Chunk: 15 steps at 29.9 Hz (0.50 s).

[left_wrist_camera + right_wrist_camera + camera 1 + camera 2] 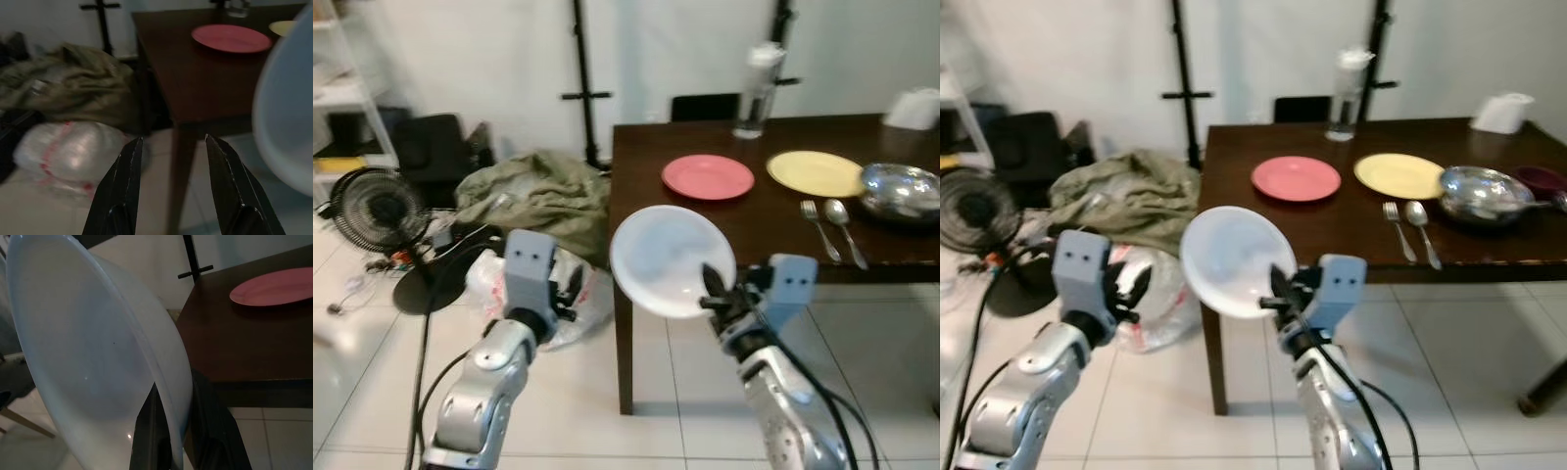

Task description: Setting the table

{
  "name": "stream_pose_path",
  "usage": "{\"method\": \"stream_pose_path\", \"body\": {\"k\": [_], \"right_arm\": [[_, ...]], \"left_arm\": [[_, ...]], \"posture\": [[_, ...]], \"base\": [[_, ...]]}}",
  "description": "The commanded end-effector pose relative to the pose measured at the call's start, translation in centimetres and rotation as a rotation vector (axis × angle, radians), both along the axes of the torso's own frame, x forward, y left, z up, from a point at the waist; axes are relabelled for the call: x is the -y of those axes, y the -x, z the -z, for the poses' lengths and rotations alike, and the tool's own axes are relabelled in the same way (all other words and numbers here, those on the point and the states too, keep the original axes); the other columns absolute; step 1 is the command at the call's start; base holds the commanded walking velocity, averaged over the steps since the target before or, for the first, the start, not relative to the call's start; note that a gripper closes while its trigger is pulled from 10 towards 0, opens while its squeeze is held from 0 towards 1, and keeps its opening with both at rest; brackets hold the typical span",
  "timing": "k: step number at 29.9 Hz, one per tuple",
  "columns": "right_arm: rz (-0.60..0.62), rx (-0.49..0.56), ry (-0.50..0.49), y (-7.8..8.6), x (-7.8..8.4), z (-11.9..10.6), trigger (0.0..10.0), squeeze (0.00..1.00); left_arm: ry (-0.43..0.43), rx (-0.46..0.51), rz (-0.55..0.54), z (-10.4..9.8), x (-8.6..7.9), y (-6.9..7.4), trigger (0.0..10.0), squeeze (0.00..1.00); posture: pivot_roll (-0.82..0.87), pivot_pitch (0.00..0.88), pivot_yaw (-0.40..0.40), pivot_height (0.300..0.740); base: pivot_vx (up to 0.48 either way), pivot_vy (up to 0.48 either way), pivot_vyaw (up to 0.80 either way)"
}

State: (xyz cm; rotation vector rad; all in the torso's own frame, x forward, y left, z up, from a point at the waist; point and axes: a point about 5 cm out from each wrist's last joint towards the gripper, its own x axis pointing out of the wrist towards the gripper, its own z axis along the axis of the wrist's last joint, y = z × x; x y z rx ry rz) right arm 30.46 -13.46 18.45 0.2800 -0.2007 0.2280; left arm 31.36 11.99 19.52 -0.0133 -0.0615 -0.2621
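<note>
My right gripper (713, 292) is shut on the rim of a white bowl (671, 258), holding it tilted in the air just in front of the near left corner of the dark wooden table (705, 220). In the right wrist view the white bowl (93, 357) has its edge pinched between the two black fingers. On the table lie a pink plate (708, 176), a yellow plate (815, 172), a fork (819, 228) and a spoon (843, 227). My left gripper (171, 191) is open and empty, raised over the floor left of the table.
A metal bowl (901, 191) and a clear bottle (755, 90) stand on the table. On the floor to the left lie an olive cloth heap (536, 196), a white plastic bag (563, 289), a black fan (377, 209) and cables. A black chair (705, 106) stands behind the table.
</note>
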Motion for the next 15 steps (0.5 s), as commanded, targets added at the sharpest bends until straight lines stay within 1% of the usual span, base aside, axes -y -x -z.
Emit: {"method": "stream_pose_path", "body": {"k": [1,15], "right_arm": [[-0.006,0.000,-0.006,0.20,0.00,0.01,10.0,0.00],[-0.015,-0.001,-0.002,0.26,-0.06,0.00,10.0,0.00]], "left_arm": [[-0.010,-0.027,-0.014,0.56,-0.25,0.04,10.0,0.00],[-0.010,-0.026,-0.026,0.55,-0.34,0.02,10.0,0.00]], "posture": [[0.06,0.117,0.094,0.740],[0.06,0.119,0.093,0.740]], "base": [[0.000,0.000,0.79],[0.000,0.000,0.79]]}}
